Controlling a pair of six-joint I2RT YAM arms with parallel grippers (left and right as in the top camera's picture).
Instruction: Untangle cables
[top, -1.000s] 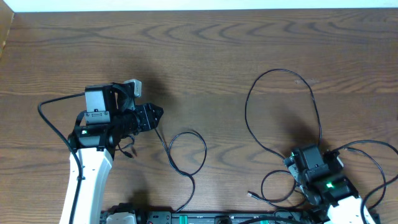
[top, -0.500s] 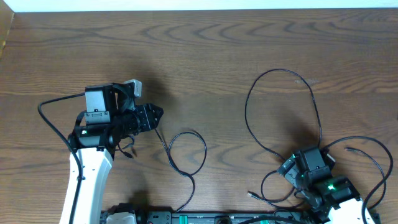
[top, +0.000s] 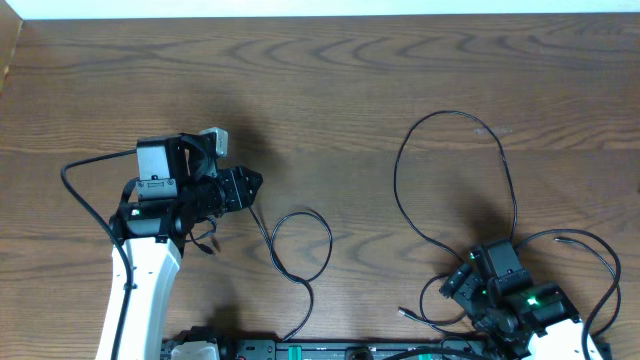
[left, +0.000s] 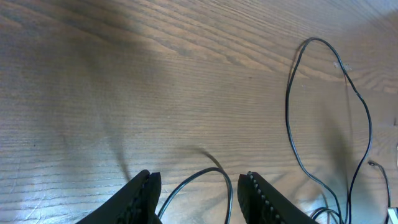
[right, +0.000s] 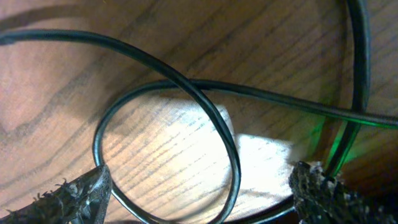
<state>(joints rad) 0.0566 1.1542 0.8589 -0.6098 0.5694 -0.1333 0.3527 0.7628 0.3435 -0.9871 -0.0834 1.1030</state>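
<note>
The first item is a thin black cable (top: 449, 112) lying flat on the brown wood-grain counter (top: 320, 60). It forms one large open loop on the far side of the right gripper (top: 458, 288). From there it runs back toward that gripper and closes into a small loop (right: 230, 149) directly beneath it. A small plug end (top: 402, 313) lies just left of the right gripper. In the right wrist view the strand crosses itself once at the far edge of the small loop, ahead of the fingertips and roughly centred between them.

A second thin black cable (top: 330, 243) lies well to the left of the right gripper, curled into a single loose loop. The two cables do not touch in the overhead view.

The right gripper is spread wide and pinches nothing. The small loop sits in the gap between its jaws, and one long strand runs crosswise from one finger side to the other. The left gripper (left: 199, 198), far to the left of the right gripper, is partly spread. The second cable lies on the counter well below it, and no pad appears to press on it.

Assessment: the cables appear already separated from each other, so the self-crossing is what remains. The right arm is much the nearer one. The coming move depends on closing on one strand only, clear of the crossing. Taking both strands would likely drag the loop along rather than open it.
</note>
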